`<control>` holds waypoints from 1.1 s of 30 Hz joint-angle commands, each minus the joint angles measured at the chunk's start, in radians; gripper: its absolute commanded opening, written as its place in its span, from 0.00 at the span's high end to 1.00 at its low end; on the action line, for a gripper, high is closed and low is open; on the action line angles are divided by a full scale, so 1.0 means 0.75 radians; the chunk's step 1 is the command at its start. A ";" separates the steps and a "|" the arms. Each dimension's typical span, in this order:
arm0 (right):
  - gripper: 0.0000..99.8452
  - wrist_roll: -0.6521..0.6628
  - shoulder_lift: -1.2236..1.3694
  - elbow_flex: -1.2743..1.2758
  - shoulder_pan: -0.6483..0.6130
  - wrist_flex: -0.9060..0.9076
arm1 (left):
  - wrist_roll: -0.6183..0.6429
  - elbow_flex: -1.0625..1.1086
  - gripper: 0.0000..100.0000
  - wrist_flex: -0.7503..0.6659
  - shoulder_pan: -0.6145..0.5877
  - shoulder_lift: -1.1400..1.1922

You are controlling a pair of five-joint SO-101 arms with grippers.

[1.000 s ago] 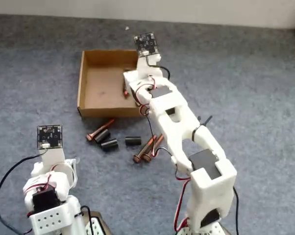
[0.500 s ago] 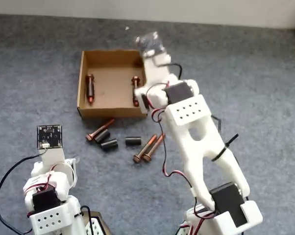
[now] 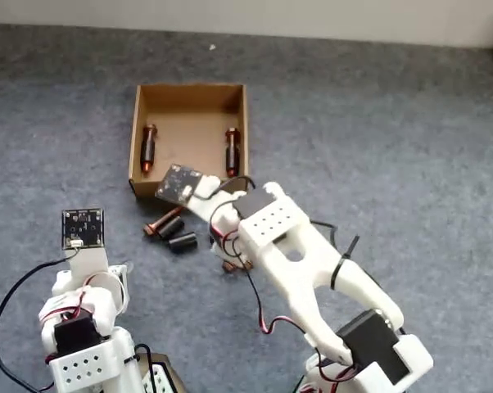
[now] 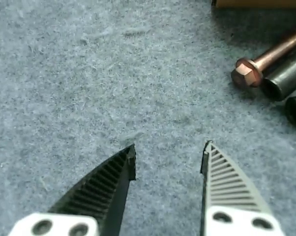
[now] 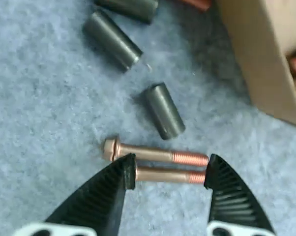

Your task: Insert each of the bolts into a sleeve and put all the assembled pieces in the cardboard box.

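Note:
The cardboard box [image 3: 137, 131] holds two assembled pieces, one by its left wall [image 3: 148, 147] and one by its right wall [image 3: 232, 150]. My right gripper [image 5: 170, 172] is open just over two loose copper bolts lying side by side, the farther bolt [image 5: 155, 154] and the nearer bolt [image 5: 167, 175] between its fingers. Three dark sleeves [image 5: 165, 110] [image 5: 113, 46] [image 5: 128, 7] lie beyond them. My left gripper [image 4: 168, 150] is open over bare carpet, with a third bolt [image 4: 268, 59] and a sleeve [image 4: 288, 78] ahead of it.
Grey carpet covers the whole surface. The right arm [image 3: 271, 233] lies across the parts in front of the box and hides some of them. The left arm [image 3: 83, 303] stays at the near left. The box wall [image 5: 256, 59] stands close beside the sleeves.
The right arm left an assembled piece in the box by its right wall, then swung back and down to the two loose bolts in front of the box. The left arm stayed put.

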 commanded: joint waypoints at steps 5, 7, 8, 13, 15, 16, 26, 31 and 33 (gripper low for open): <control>0.78 0.027 0.173 -0.064 -0.032 -0.103 | -0.012 -0.005 0.77 -0.023 -0.015 -0.011; 0.78 0.027 0.261 -0.138 -0.032 -0.099 | -0.012 -0.005 0.77 -0.023 -0.015 -0.011; 0.78 0.027 0.296 -0.171 -0.030 -0.097 | -0.012 -0.005 0.77 -0.023 -0.015 -0.011; 0.78 0.027 0.373 -0.259 -0.034 -0.099 | -0.012 -0.005 0.77 -0.023 -0.015 -0.011; 0.78 0.027 0.396 -0.267 -0.034 -0.101 | -0.012 -0.005 0.77 -0.023 -0.015 -0.011; 0.78 0.027 0.408 -0.267 -0.034 -0.103 | -0.012 -0.005 0.77 -0.023 -0.015 -0.011; 0.79 0.023 0.517 -0.259 -0.032 -0.169 | -0.012 -0.005 0.77 -0.023 -0.015 -0.011; 0.91 0.016 0.418 -0.257 -0.034 -0.169 | -0.012 -0.005 0.77 -0.023 -0.015 -0.011; 0.95 0.016 0.355 -0.253 -0.034 -0.167 | -0.012 -0.005 0.77 -0.023 -0.015 -0.011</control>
